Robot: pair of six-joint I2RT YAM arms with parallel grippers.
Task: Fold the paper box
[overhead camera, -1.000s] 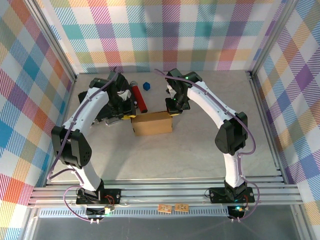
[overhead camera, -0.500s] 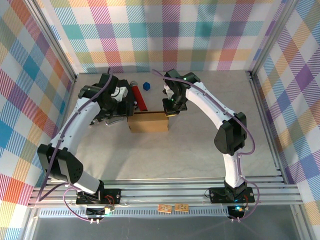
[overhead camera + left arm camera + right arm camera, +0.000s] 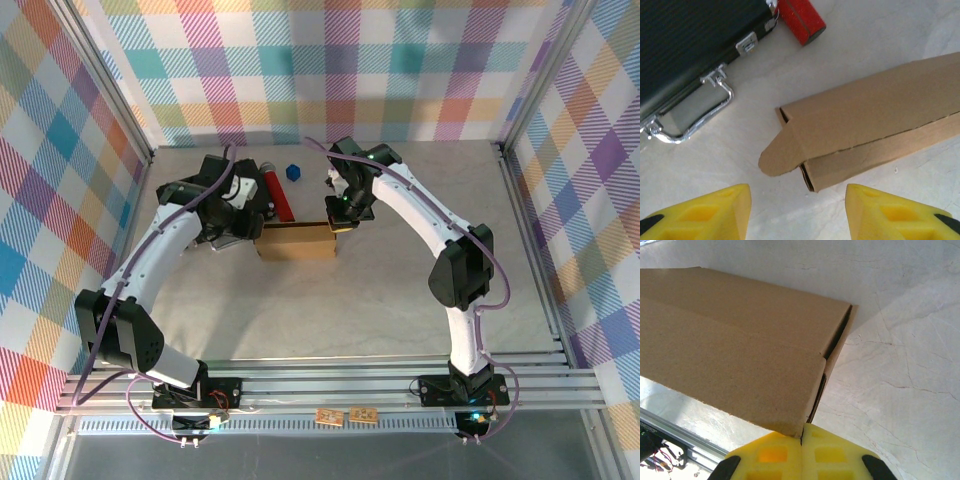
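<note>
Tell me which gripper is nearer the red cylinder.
Left. The left gripper hangs open at the left end of the paper box, close to the red cylinder; the right gripper sits shut at the box's right end, with the box between it and the cylinder.

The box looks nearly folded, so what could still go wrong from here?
The tab at the end of the box sticks out untucked, and the open left fingers hold nothing, so that end may spring open. The shut right fingers pinch only a box corner; a push there might slide or twist the box. The handle of the case lies close by and could snag the left arm.
</note>
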